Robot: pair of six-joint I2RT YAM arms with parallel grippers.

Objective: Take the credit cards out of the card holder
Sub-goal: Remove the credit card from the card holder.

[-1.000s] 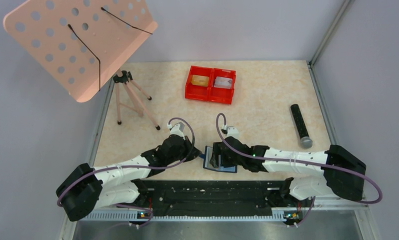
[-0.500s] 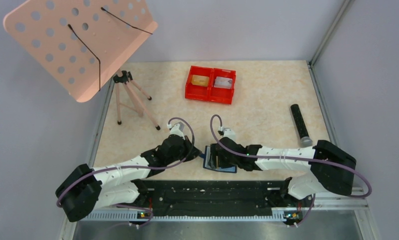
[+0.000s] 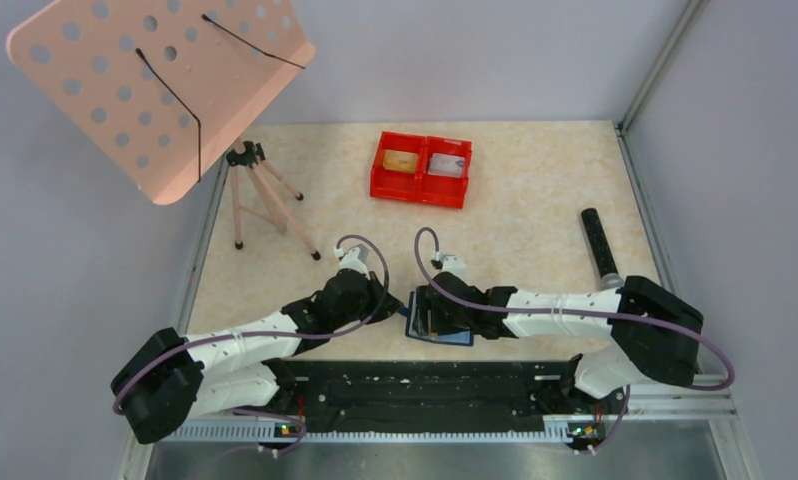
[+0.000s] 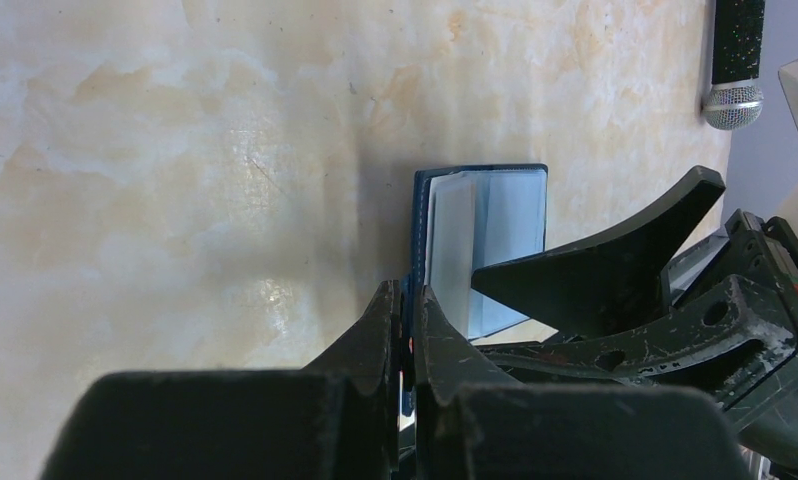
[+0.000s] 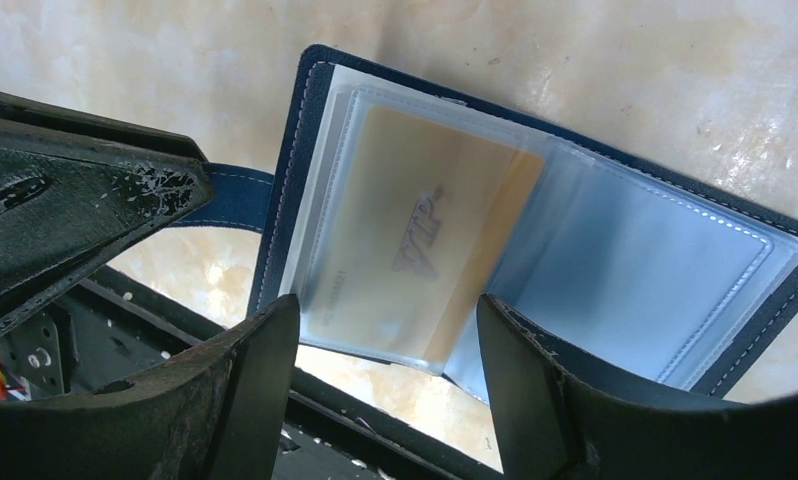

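The top camera sits high above and behind the card holder [image 3: 457, 338], looking down over the whole table [image 3: 535, 230]; the holder shows small, low in the middle. The left wrist camera is low, just beside the card holder [image 4: 495, 235], facing across it toward the black cylinder [image 4: 737, 45] (far corner of that view). The right wrist camera looks almost straight down, so close that the card holder [image 5: 625, 270] nearly fills it. All three views share the card holder.

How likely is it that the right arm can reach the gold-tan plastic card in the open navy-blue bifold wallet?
Probably yes: the right fingers stand open astride the gold-tan plastic card, nothing between. Its clear sleeve may hinder; the left fingers pinch the navy-blue wallet.
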